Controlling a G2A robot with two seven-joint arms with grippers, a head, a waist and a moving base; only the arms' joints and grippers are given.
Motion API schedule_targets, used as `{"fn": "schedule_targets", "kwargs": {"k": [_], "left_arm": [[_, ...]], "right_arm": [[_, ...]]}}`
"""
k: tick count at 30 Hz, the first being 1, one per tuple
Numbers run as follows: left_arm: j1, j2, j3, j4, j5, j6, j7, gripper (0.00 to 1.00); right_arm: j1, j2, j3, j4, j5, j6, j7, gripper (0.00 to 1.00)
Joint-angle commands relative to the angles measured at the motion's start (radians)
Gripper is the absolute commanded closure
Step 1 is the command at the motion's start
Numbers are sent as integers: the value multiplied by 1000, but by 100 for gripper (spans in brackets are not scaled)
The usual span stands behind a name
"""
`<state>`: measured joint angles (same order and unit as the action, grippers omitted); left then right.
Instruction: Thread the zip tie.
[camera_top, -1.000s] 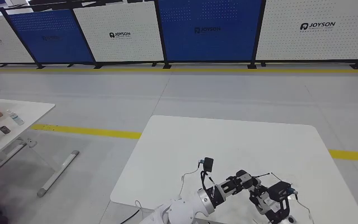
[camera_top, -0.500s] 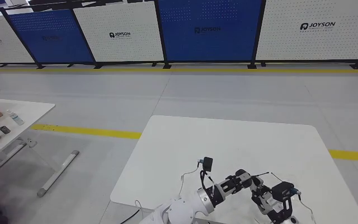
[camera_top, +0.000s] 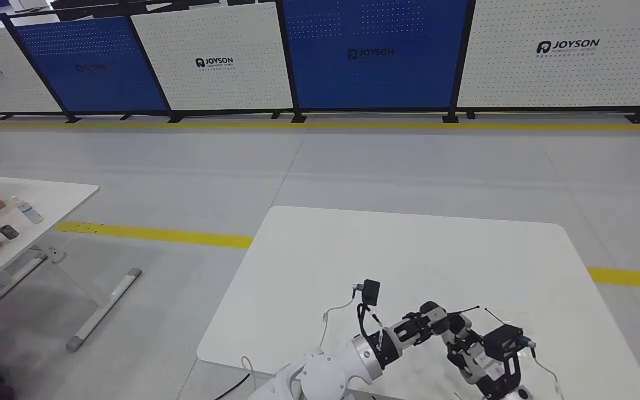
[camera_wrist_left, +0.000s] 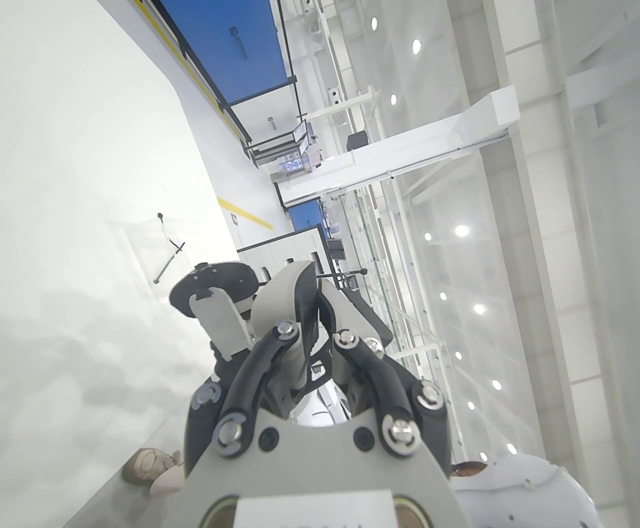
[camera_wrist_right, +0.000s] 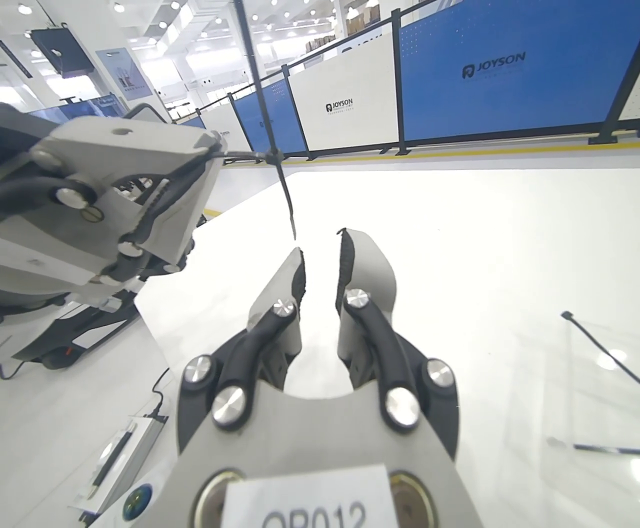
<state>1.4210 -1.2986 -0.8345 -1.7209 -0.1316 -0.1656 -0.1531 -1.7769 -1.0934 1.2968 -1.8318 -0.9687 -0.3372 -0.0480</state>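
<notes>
Zip tie (camera_wrist_right: 273, 156) sits clamped in the left tool (camera_wrist_left: 317, 282), whose fingers are pressed fully together on one end of the black strap, holding it in the air above the white table (camera_top: 400, 250). The strap is not threaded, and its head sticks out free near the right tool (camera_wrist_right: 322, 246), whose fingers stand slightly parted and grip nothing. Two other ties (camera_wrist_right: 595, 345) lie flat on the table, close together in a V.
</notes>
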Motion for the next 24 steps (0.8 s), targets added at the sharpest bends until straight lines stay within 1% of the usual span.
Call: {"fn": "schedule_targets", "kwargs": {"k": [1, 4, 8, 9, 17, 20, 22, 24], "left_arm": [[0, 0, 1, 0, 1, 1, -1, 100], [0, 0, 3, 1, 3, 2, -2, 100], [-2, -1, 6, 2, 6, 3, -1, 100], [-2, -1, 6, 2, 6, 4, -1, 100], [-4, -2, 14, 4, 21, 8, 2, 100], [-2, -2, 16, 1, 26, 10, 4, 100], [-1, -2, 17, 0, 28, 10, 4, 100], [0, -1, 16, -1, 29, 8, 4, 100]], "right_arm": [[-1, 0, 0, -3, -2, -1, -2, 76], [-4, -1, 1, -8, -6, -2, -7, 74], [-9, -2, 5, -13, -8, -3, -14, 76], [-11, -2, 6, -14, -8, -3, -16, 74], [-15, -3, 13, -20, -2, -3, -22, 75], [-15, -2, 13, -23, 1, -3, -26, 78], [-16, -2, 14, -24, 3, -3, -28, 85], [-16, -2, 15, -24, 4, -3, -27, 96]]}}
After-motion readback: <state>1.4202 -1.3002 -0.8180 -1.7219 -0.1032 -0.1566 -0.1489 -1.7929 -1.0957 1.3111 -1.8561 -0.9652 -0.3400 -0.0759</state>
